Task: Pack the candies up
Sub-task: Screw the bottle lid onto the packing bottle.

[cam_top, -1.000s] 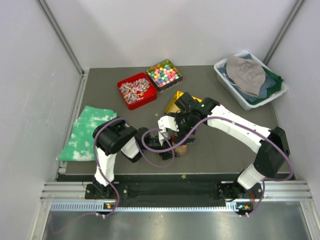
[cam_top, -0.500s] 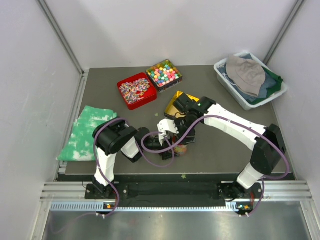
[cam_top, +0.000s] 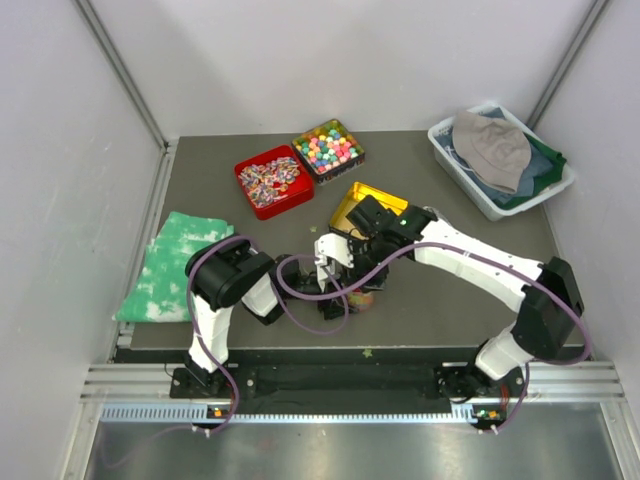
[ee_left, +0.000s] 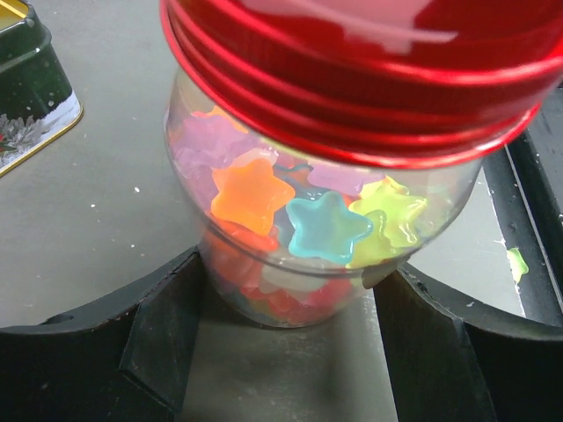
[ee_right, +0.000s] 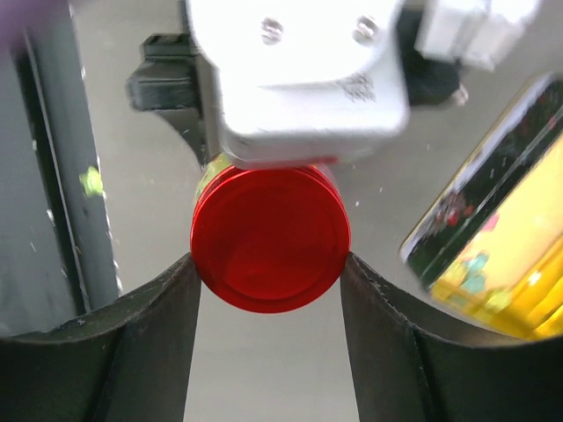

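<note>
Grey table (cam_top: 200, 190); left hand (ee_left: 288, 290) tight around jar (ee_left: 202, 141) of candies (ee_left: 327, 227), right hand (ee_right: 268, 272) around lid (ee_right: 264, 229).

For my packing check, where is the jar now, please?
Top view: the jar is at the table's front middle, just in front of the yellow tin.

Gloss against matt
Your ribbed red metal screw lid (ee_right: 270, 237) shines on the smooth clear round jar (ee_left: 264, 294); the translucent star-shaped jelly candies (ee_left: 321, 229) gleam; the dark grey surface (ee_left: 97, 220) looks matt.
</note>
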Available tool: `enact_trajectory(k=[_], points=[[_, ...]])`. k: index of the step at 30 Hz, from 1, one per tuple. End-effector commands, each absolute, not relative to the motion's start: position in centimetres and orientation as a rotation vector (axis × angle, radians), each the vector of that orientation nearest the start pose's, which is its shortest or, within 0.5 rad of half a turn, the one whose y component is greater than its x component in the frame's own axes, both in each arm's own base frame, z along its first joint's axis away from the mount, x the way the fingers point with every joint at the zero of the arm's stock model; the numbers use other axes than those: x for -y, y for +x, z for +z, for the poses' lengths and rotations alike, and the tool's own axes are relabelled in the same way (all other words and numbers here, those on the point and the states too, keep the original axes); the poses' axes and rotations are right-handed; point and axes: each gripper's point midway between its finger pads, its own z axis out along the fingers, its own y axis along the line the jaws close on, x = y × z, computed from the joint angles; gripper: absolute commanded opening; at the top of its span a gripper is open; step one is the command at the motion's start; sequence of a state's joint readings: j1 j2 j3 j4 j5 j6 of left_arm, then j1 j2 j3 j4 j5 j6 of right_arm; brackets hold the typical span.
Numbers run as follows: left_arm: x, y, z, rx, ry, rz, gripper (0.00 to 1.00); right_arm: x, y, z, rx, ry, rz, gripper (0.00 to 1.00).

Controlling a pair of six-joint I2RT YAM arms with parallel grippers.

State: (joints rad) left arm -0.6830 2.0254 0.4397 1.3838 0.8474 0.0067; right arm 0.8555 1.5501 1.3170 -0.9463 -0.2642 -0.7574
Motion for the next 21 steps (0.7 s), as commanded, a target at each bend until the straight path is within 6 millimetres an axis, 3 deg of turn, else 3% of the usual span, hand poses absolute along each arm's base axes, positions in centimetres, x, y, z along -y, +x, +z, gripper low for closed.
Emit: enact_trajectory(k=[1, 10, 14, 18, 21], points=[[34.6, 21.7, 7.7, -1.142, 1.159, -1.157, 0.63, -27.6, 20.3, 13.7, -2.004, -1.735, 0.413, 0.49], [34.6, 21.8, 7.5, -1.149, 1.155, -1.154, 0.63, -29.2, 19.5, 14.1, -2.178, -1.488, 0.538, 0.42], [34.6, 21.8, 7.6, -1.147, 1.156, -1.155, 0.63, -29.5, 19.8, 14.1, -2.175, -1.467, 0.53, 0.49], [34.6, 21.7, 7.5, -1.148, 1.158, -1.156, 0.63, -29.3, 19.2, 14.7, -2.155, -1.504, 0.543, 0.65], [34.6, 21.7, 7.5, -1.148, 1.158, -1.156, 0.63, -29.0, 18.5, 14.6, -2.108, -1.592, 0.562, 0.97]])
